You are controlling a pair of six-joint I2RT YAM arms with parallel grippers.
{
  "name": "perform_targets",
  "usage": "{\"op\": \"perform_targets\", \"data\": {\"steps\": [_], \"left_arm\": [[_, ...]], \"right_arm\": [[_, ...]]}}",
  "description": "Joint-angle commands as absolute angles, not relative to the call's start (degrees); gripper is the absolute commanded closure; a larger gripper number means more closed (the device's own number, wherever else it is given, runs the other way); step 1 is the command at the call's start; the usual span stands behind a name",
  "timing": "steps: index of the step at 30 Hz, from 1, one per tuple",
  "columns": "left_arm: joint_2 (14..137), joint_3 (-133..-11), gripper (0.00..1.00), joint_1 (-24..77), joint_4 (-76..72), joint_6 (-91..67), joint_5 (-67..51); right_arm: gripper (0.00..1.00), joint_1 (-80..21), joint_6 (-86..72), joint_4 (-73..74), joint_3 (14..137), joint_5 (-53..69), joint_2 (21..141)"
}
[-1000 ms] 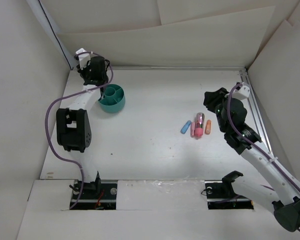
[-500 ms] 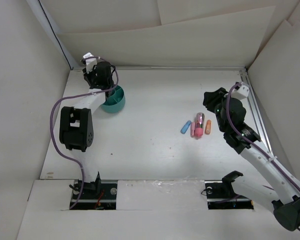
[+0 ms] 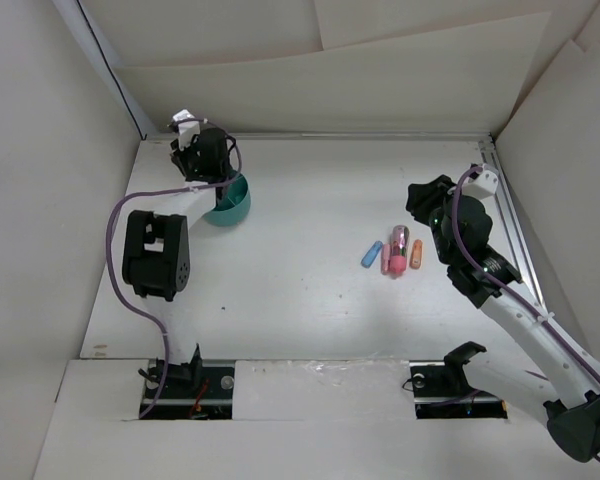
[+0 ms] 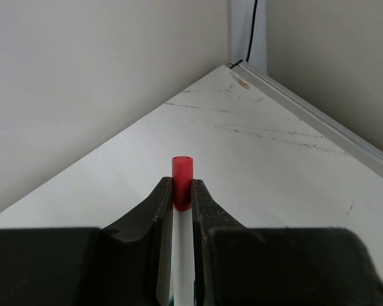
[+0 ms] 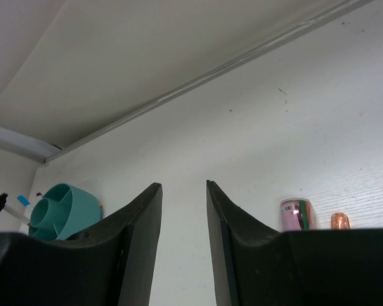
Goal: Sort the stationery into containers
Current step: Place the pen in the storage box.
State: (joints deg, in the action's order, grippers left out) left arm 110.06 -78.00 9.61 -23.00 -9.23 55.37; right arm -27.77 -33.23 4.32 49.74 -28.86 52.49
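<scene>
Near side first: right gripper [image 5: 182, 187] has its jaws spread with nothing between them. It hangs just beside the loose markers [image 3: 396, 252] mid-table, on their right

Blue marker [image 3: 370, 254] lies slightly apart on the left. The pink ones touch each other, with the orange marker [image 3: 416, 253] just beside them. If you come down on the packed ones, I'd expect the fingers to nudge a neighbour and roll it. Blue is the cleaner pick

Room there: open table left of and nearer than the cluster. The side rail [image 3: 510, 232] is near on the right, so don't swing wide that way

Further back: left gripper [image 4: 182, 191] is pinching the red-capped pen [image 4: 182, 171] just below the cap, shaft hanging down between the fingers. In the top view it sits over the far-left rim of the teal cup [image 3: 236, 206], with the arm covering most of the cup. I can't tell which compartment the tip is over, or whether it's inside at all

Risks as I see them:
- if you let go with the tip on the rim or a divider, the pen tips out
- if you push down off-centre, the cup probably slides or tilts
- a blue-capped pen [image 5: 20, 203] already leans out of the cup, and could get knocked

Room there is tight, with the back rail [image 3: 360, 135] and the corner close behind. Your exit is up and toward table centre
</scene>
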Motion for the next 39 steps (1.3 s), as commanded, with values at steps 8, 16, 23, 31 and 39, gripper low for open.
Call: {"op": "perform_targets", "data": {"steps": [8, 16, 23, 31, 39], "left_arm": [[111.97, -77.26, 1.0, 13.1, -32.52, -2.02, 61.44], [113.03, -77.26, 1.0, 13.1, -33.75, -1.15, 62.75], [113.03, -77.26, 1.0, 13.1, -34.28, -0.62, 63.28], [113.64, -76.55, 0.93, 13.1, -36.39, 1.32, 64.51], [114.87, -76.03, 0.93, 13.1, -38.41, 2.2, 65.04]], "right_arm": [[0.6, -27.42, -32.61, 1.49, 49.75, -28.65, 51.68], [0.6, -27.42, -32.61, 1.49, 49.75, -28.65, 51.68], [0.6, -27.42, -32.61, 1.49, 49.75, -28.65, 51.68], [0.6, -27.42, -32.61, 1.49, 49.75, -28.65, 51.68], [0.6, -27.42, -32.61, 1.49, 49.75, -28.65, 51.68]]}}
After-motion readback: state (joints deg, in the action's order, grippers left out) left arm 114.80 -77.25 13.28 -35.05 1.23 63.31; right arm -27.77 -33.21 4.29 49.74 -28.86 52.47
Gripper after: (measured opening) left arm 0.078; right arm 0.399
